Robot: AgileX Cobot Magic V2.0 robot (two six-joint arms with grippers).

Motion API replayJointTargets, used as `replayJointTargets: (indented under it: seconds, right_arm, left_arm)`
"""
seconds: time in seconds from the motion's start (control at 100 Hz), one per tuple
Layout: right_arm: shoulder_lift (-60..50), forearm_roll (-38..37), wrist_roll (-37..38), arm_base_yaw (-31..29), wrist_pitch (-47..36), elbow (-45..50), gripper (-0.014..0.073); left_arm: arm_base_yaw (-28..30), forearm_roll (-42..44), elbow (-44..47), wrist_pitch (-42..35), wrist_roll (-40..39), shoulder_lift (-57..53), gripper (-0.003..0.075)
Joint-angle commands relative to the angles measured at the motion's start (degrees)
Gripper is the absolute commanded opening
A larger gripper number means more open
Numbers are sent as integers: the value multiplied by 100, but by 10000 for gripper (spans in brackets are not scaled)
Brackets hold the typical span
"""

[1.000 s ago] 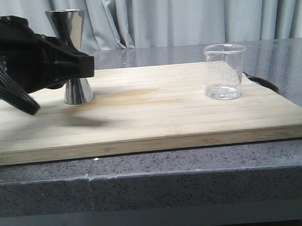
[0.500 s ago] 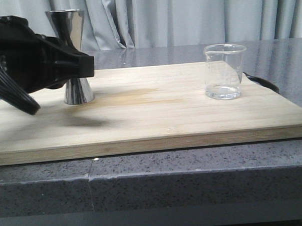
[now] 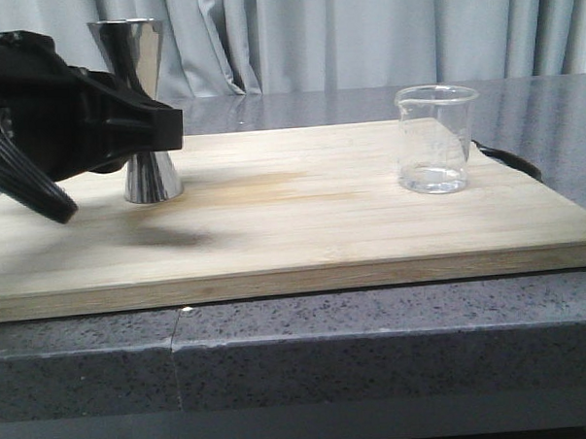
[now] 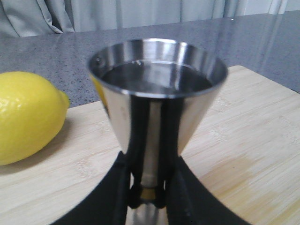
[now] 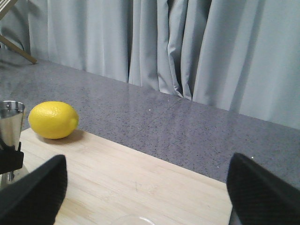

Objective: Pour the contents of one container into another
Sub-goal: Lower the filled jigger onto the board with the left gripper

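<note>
Grey pleated curtains hang behind a speckled stone counter [image 3: 376, 342], and on it lies the bamboo cutting board [image 3: 303, 229] you are working over. Your left gripper [image 4: 146, 197] has its dark fingers [image 4: 136, 140] on either side of the narrow brass-toned waist of the steel jigger [image 3: 138, 110], which stands upright at the board's left rear; they look pressed against it, so you appear to be pinching it. In the left wrist view the jigger's upper cup already holds dark liquid close to its rim. The glass beaker [image 3: 435, 138] stands upright near the board's right rear edge, well apart from the jigger, with only a thin film of clear liquid at its bottom. Judged from that, the pour looks done or nearly so, and what is left is mainly to let go cleanly, or to top up if more is wanted.

Your right gripper [image 5: 145, 197] hovers above the beaker with its fingers spread wide, holding nothing. A lemon [image 5: 53, 120] sits just beside the jigger, toward the curtains, so back away from it. Between jigger and beaker the board offers open wood. A dark handle [image 3: 509, 159] juts from the board's right end near the beaker
</note>
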Motion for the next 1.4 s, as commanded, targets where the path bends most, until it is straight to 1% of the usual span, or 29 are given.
replayJointTargets:
  seconds: [0.0,0.11,0.18,0.25,0.71,0.78,0.95,1.02,1.39]
  right_arm:
    - [-99,46,-3,-17,-470,-124,619]
    - [-99,46,-3,-17,-470,-124,619]
    - [-99,46,-3,-17,-470,-124,619]
    - [-99,46,-3,-17,-470,-124,619]
    - [-99,46,-3,-17,-470,-124,619]
    - [-99,46,-3,-17,-470,-124,619]
    - [-99,46,-3,-17,-470,-124,619]
    - [-99,46,-3,-17,-470,-124,619]
    - [-99,46,-3,-17,-470,-124,619]
  left_arm:
    - [-4,30,-99,-158,-47,-139,39]
    - [-4,30,-99,-158,-47,-139,120]
    - [-4,30,-99,-158,-47,-139,155]
    - [-4,30,-99,-158,-47,-139,174]
    - [-4,94,-99,-158,-47,-139,187]
    - [-4,106,-99,-158,-47,-139,230]
    - [-4,106,-99,-158,-47,-139,398]
    - [-4,106,-99,-158,-47,-139,435]
    - [-15,116,-99,-157,-47,-186,445]
